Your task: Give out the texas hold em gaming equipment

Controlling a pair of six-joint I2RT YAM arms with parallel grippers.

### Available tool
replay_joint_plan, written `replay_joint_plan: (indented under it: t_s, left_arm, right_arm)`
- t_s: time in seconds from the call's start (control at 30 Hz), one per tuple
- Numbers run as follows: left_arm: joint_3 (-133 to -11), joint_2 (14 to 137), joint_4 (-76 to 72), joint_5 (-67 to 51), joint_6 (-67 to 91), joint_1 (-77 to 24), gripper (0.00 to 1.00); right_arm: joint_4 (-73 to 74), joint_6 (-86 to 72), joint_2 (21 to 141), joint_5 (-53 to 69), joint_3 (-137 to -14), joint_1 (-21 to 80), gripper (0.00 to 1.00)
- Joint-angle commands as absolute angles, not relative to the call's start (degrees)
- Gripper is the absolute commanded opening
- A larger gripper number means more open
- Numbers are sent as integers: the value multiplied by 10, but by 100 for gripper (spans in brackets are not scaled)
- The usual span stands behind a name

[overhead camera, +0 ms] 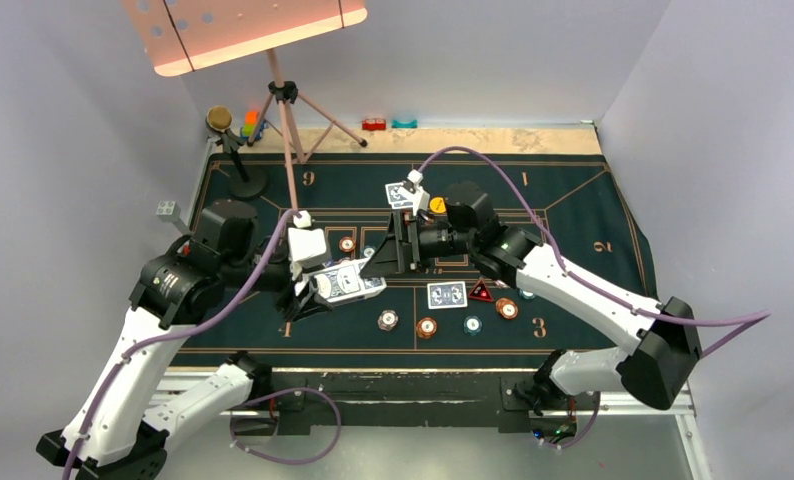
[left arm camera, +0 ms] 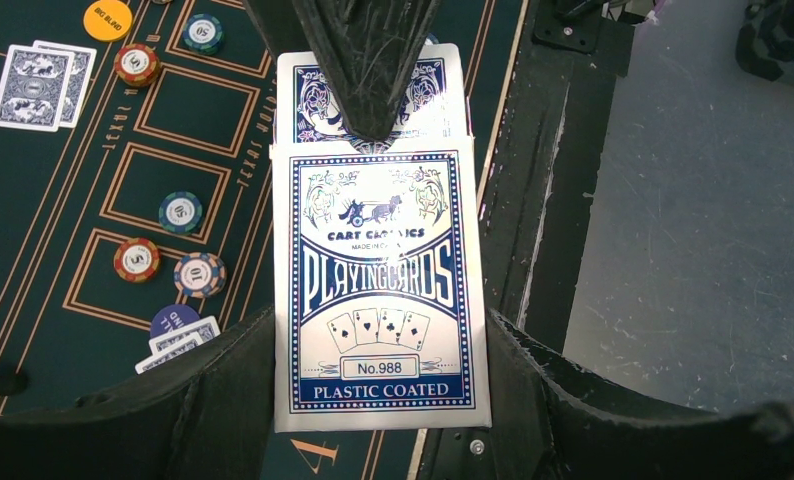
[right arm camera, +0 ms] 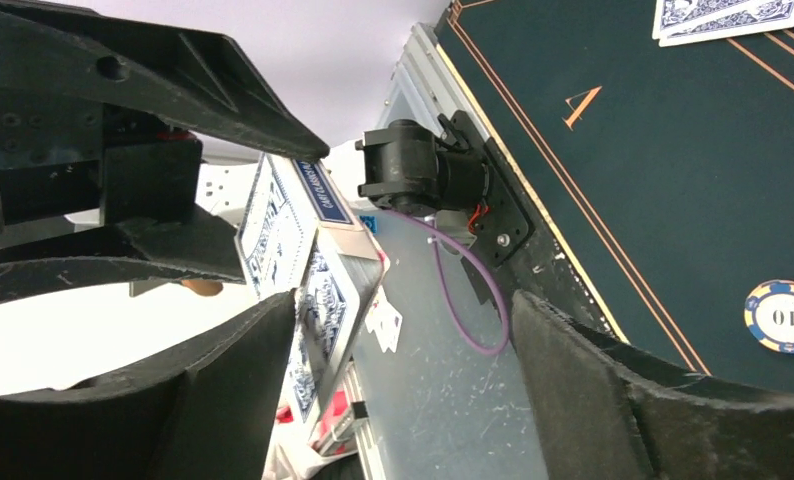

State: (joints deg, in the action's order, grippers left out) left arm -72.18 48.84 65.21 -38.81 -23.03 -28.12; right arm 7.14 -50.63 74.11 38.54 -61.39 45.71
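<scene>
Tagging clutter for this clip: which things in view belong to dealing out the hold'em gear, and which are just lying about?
Job: card box, playing cards, poker chips, red triangular marker, orange disc.
Lying about: toy blocks, tripod stand.

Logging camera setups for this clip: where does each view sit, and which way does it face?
Top external: above and behind the robot, looking down on the green mat; left arm, right arm show.
Left wrist: looks along the left gripper at the card box it clamps, mat beyond; own fingers show.
Right wrist: looks sideways past the open right gripper at that box and the mat; own fingers show.
Shared: card box, in all three.
</scene>
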Motion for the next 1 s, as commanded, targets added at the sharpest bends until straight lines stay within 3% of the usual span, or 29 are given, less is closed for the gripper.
replay_joint_plan:
  t_s: [0.0, 0.23, 0.5, 0.73, 0.8, 0.97]
  left_arm:
    - [-741, 479, 630, -408, -221, -277, 0]
    - [-742, 476, 633, -410, -223, -276, 0]
    - [-746, 474, 637, -411, -223, -276, 0]
    - [-747, 473, 636, -413, -222, -276, 0]
    - [-747, 473, 635, -413, -223, -276, 0]
    - [-747, 473, 633, -413, -220, -276, 0]
  right_arm:
    - [32, -529, 738, 396, -610, 458, 76]
    - [78, -516, 735, 390, -620, 457, 38]
    - [105, -511, 718, 384, -624, 449, 34]
    - [113, -515, 697, 385, -625, 433, 40]
    - [102, -522, 691, 392, -623, 432, 49]
    - [32, -566, 686, 424, -591, 431, 81]
